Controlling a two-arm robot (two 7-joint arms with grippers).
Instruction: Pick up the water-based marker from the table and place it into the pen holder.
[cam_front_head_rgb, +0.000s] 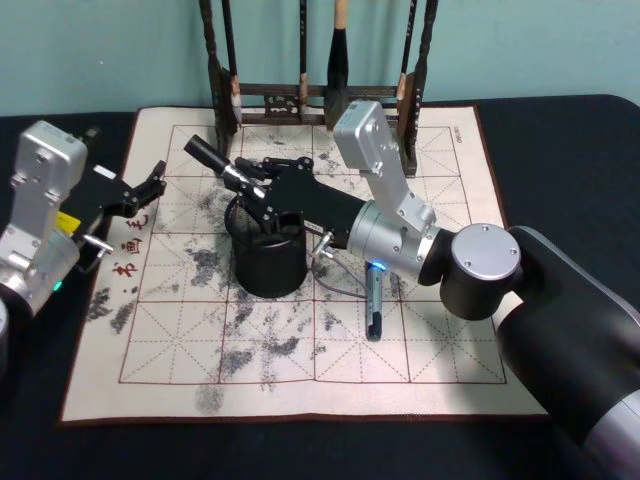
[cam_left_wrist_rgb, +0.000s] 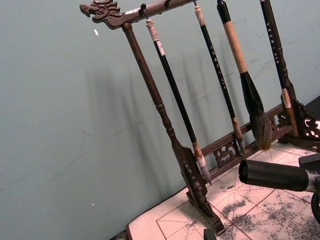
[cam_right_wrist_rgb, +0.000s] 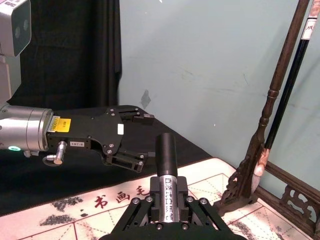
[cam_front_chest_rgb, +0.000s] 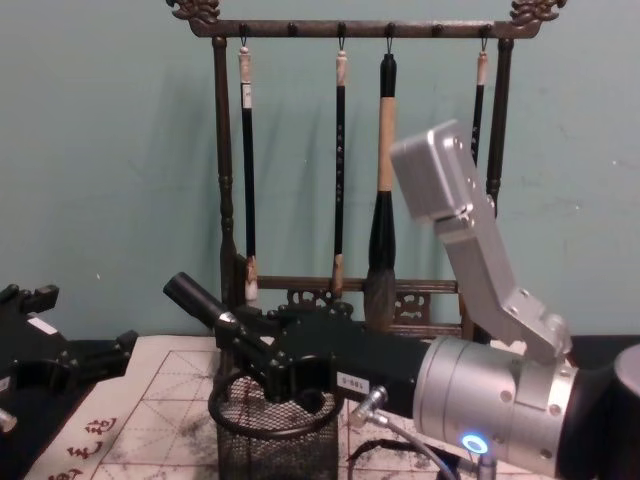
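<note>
1. Above the pen holder, the right gripper is clamped around the marker, which is held in the air, off the table.
2. The marker's long axis is tilted. Its free end points up and toward the robot's left, and its lower end is hidden between the fingers just over the holder's mouth.
3. The holder lies almost straight below the grip, so tipping the marker nearer upright looks like the next need.
4. Nothing sticks out of the holder, and its inside is dark.
5. The left gripper sits idle over the left edge of the mat, fingers spread.
</note>
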